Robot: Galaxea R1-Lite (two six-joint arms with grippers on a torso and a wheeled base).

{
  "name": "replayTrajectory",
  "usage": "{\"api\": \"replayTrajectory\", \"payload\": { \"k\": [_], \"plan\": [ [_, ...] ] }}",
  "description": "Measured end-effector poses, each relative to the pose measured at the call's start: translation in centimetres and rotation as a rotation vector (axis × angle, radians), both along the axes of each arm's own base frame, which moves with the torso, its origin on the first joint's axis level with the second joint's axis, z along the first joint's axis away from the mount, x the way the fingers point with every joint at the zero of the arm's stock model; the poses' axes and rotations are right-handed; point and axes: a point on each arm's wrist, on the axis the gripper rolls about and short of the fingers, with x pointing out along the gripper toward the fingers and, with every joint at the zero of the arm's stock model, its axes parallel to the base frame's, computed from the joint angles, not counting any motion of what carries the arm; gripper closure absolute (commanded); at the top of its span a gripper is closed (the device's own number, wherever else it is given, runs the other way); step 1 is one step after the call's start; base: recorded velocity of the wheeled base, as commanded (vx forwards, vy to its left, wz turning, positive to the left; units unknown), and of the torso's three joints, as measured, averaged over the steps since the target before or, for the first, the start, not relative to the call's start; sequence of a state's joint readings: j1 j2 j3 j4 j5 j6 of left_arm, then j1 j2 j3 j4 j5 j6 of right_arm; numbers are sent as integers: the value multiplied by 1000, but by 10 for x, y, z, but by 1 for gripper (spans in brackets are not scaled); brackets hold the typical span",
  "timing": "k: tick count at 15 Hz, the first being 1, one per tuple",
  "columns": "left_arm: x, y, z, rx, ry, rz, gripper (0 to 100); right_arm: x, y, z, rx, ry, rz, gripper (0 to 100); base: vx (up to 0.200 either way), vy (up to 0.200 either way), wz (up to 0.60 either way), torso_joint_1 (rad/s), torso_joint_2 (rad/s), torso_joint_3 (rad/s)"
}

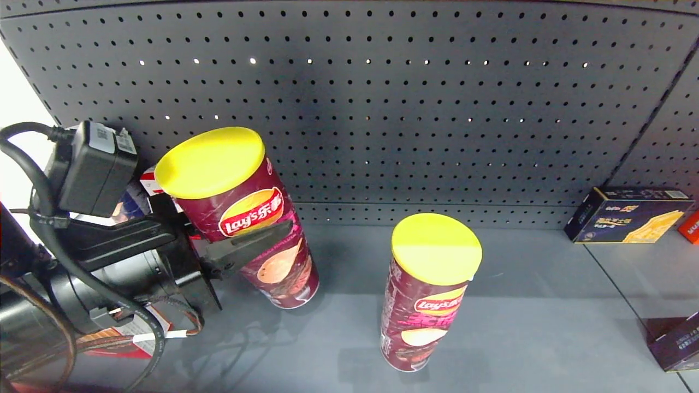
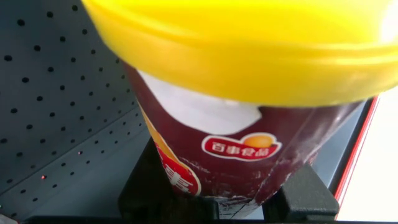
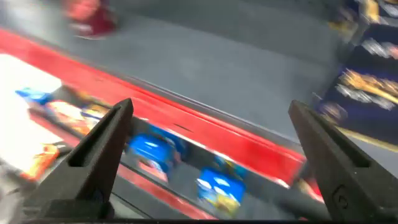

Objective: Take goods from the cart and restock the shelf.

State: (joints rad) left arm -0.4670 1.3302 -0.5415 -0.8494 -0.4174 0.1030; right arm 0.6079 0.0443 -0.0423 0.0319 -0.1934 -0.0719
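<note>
A maroon chips can with a yellow lid is tilted over the grey shelf at the left, and my left gripper is shut on its middle. Its base is at or just above the shelf floor. In the left wrist view the can sits between the two dark fingers. A second, identical can stands upright on the shelf to the right of the held one. My right gripper is open and holds nothing, hanging in front of the red shelf edge.
The perforated back panel closes the shelf behind the cans. A dark blue box lies at the back right and another at the front right. Blue packets lie below the red edge.
</note>
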Motion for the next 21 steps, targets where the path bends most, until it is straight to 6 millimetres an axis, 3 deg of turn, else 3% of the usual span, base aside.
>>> {"api": "replayTrajectory", "payload": {
  "k": [4, 6, 9, 13, 18, 21],
  "plan": [
    [-1, 0, -1, 1, 1, 0, 100, 0, 6, 1, -8, 41, -310, 0, 0, 0, 0, 0, 0, 0],
    [-1, 1, 0, 0, 0, -3, 100, -1, 7, 1, 5, 32, -343, 0, 0, 0, 0, 0, 0, 0],
    [-2, 0, -1, 1, 1, -10, 100, -5, 6, -1, 29, -8, -93, 0, 0, 0, 0, 0, 0, 0],
    [-2, 0, -1, 1, 0, -13, 100, -4, 2, -2, 41, -25, 96, 0, 0, 0, 0, 0, 0, 0],
    [-3, 0, -2, 3, 4, -20, 100, -4, 2, -4, 31, -31, 251, 0, 0, 0, 0, 0, 0, 0],
    [-3, -1, -2, 4, 8, -29, 100, -3, 3, -7, 50, -22, 255, 0, 0, 0, 0, 0, 0, 0]
  ]
}}
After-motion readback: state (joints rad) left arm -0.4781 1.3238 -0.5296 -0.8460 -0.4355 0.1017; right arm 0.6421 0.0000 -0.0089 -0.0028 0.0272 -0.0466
